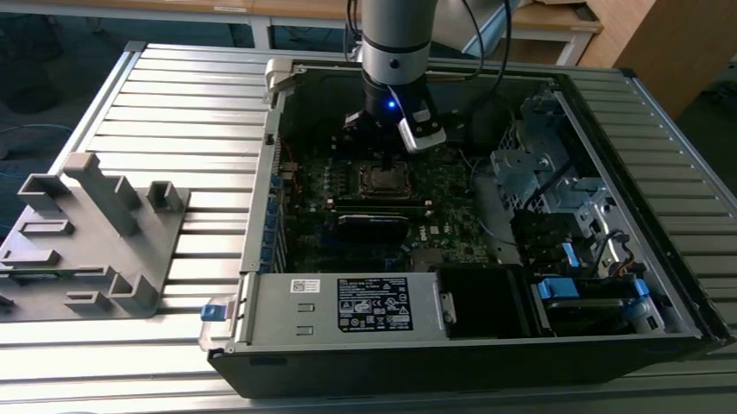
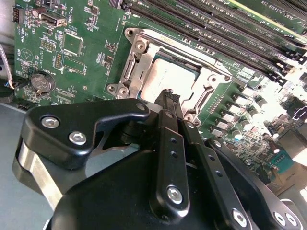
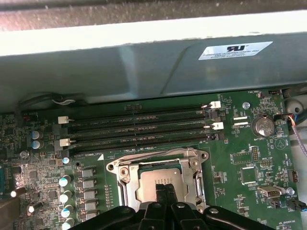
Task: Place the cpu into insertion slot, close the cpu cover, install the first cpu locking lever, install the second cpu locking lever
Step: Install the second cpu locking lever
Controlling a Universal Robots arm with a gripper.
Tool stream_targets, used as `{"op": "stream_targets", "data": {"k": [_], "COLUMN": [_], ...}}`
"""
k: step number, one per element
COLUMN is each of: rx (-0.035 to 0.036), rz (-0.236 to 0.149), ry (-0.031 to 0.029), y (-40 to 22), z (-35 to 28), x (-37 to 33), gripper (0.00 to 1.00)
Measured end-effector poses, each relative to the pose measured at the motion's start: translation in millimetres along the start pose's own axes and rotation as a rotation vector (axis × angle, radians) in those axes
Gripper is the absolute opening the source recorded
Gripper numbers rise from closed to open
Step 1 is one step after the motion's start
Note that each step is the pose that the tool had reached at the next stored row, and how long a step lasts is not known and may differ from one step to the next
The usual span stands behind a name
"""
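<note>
Cpu (image 2: pixel 169 79): dull silver-grey metal top, matt, smooth. Cpu cover (image 2: pixel 139 60) w/ bright silver metal frame, shiny, glare on edges. Gripper (image 2: pixel 167 98): black plastic-looking links, satin, smooth, w/ bright steel screw heads. Motherboard (image 3: pixel 249 158) = green glossy laminate; memory slots (image 3: pixel 139 132) black plastic w/ white clips. Coin cell (image 3: pixel 263 126) is polished metal. PC case (image 1: pixel 259 216): grey sheet metal, matt. Table (image 1: pixel 185 112) is ribbed aluminium, brushed-looking. Grey fixture (image 1: pixel 98 233) at table's edge: matt plastic-looking.

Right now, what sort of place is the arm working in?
Likely a lab or workshop test bench: an opened desktop computer case lies on a slatted metal table, wooden desks stand behind, and the gripper hangs over the cpu.
</note>
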State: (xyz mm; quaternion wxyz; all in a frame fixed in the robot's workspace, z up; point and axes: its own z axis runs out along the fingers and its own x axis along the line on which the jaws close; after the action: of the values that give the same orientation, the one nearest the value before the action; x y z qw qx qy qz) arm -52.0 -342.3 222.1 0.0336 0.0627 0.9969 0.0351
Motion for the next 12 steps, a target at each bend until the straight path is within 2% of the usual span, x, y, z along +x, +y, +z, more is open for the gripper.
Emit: {"op": "stream_targets", "data": {"k": [12], "rx": [0.0000], "rz": [0.000], "ry": [0.0000], "y": [0.1], "z": [-1.1], "x": [-0.1], "gripper": [0.11]}}
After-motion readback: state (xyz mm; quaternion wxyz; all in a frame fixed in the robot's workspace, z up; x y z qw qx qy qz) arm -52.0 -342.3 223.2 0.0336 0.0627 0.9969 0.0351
